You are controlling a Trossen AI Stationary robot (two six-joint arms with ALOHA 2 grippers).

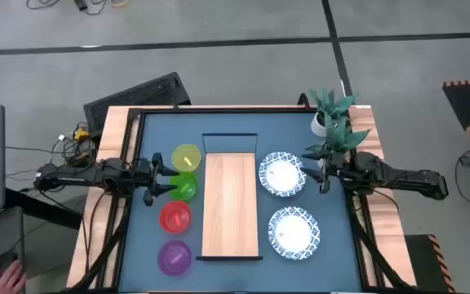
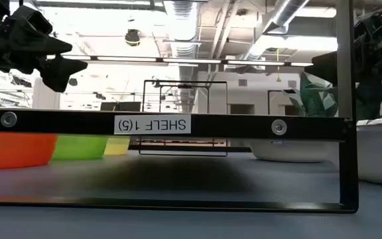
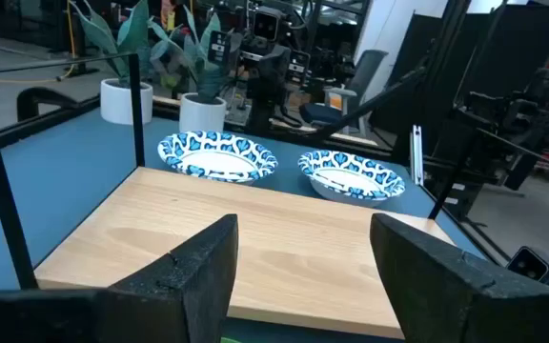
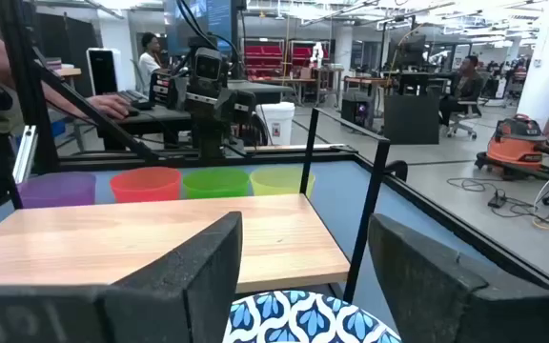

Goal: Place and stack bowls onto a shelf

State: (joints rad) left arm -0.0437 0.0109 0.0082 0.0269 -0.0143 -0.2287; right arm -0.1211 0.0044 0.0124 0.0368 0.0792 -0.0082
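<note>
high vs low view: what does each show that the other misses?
Only the high view: the purple bowl, the shelf's bare wood top, both patterned dishes in full, and both arms whole, left gripper over the green bowl, right gripper beside the far dish.

Only the low view: the shelf's label, reading SHELF 1(5) upside down, and the room behind.

Both: red bowl, green and yellow bowl, shelf frame, plant.

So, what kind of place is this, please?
Probably a robotics lab or workshop: exposed ceiling pipes, workbenches with equipment behind, and a person seated there. The shelf is labelled like test equipment.
</note>
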